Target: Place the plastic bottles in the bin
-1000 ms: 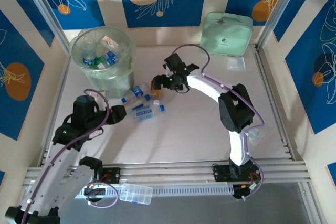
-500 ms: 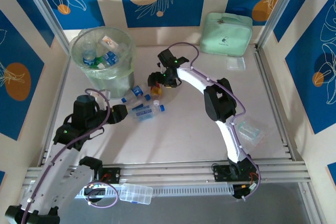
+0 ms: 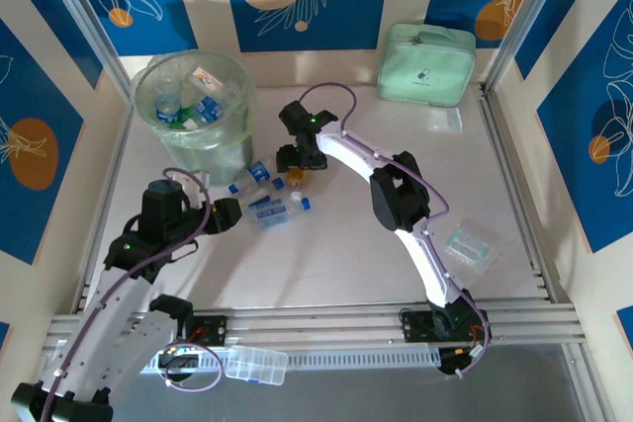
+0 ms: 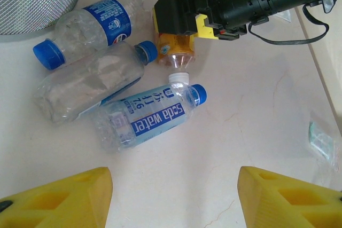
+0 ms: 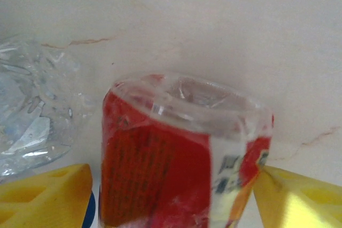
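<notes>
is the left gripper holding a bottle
No, the left gripper is open and empty; the bottles lie on the table ahead.

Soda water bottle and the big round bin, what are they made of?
Soda water bottle: it looks like thin clear plastic, shiny and crumpled, with a printed label and a solid blue cap that is probably harder plastic. Bin: probably silvery metal mesh, because the wall shows a fine woven pattern up close, with a see-through greenish plastic bag lining it.

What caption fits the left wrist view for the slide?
Open left gripper facing three clear blue-capped bottles; right gripper straddles an orange bottle beside them.
</notes>
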Action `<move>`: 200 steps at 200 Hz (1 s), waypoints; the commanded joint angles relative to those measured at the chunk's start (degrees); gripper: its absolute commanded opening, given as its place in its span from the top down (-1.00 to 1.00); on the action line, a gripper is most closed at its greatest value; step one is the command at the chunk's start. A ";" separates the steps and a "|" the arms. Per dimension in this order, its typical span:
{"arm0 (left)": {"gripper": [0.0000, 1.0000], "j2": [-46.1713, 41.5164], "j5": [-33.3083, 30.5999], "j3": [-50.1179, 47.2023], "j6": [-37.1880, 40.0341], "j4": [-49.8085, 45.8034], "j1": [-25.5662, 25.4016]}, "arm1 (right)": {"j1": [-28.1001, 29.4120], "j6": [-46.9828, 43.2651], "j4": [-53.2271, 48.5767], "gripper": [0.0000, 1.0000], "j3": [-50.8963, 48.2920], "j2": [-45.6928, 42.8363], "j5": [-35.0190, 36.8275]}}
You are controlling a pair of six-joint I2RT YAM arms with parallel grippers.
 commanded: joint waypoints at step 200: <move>-0.32 1.45 5.61 -2.04 -4.42 3.76 -0.35 | -1.97 -6.84 -3.66 -0.51 -1.50 -1.90 4.74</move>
